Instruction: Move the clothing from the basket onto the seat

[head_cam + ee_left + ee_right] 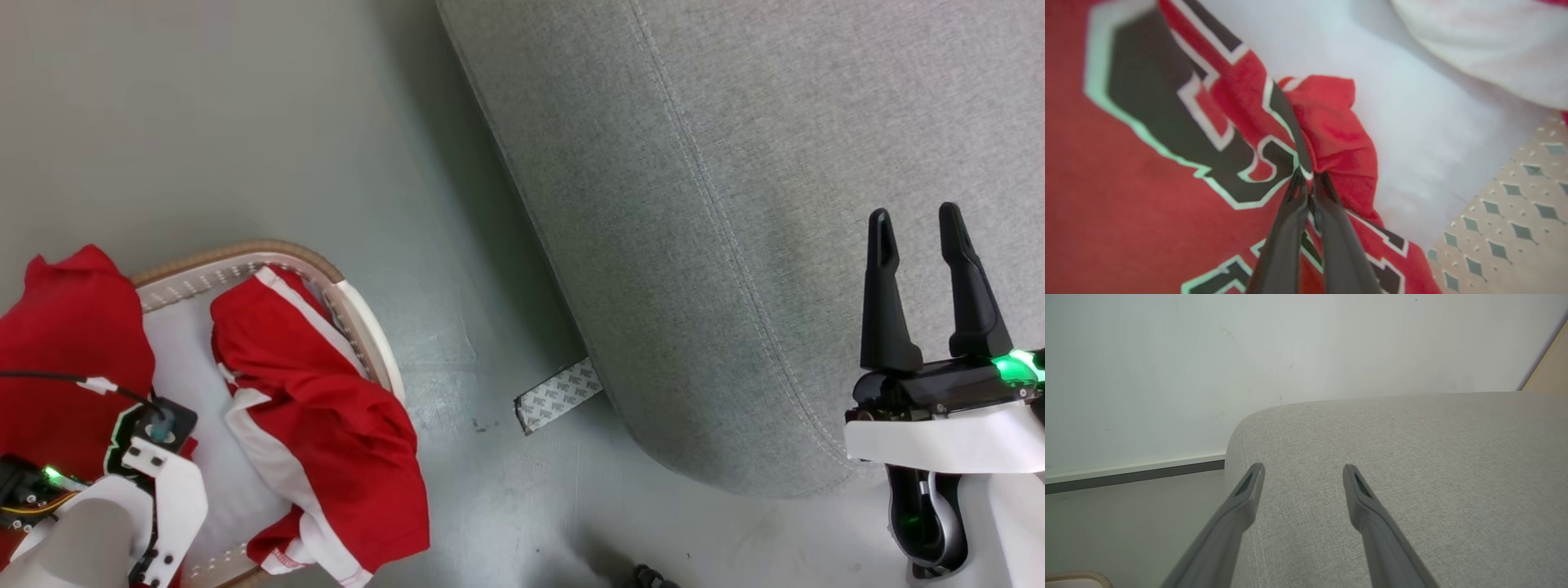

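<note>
Jersey (1147, 192) fold is being pinched at basket (363, 314) by left gripper (1309, 180), fingers closed; right gripper (918, 224) is being held spread, empty, over seat (735, 204); w/ so thin a pinch, cloth cld be dropped mid-lift.

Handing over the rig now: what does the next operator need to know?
Left gripper: fingers shut on a fold of the red jersey with black lettering, at the cream-white perforated plastic basket.
Right gripper: open, empty, over the light grey fabric sofa.
Second red white-trimmed garment drapes over the basket's rim.
Done: neither garment is on the sofa yet.
To do: carry both across.
</note>
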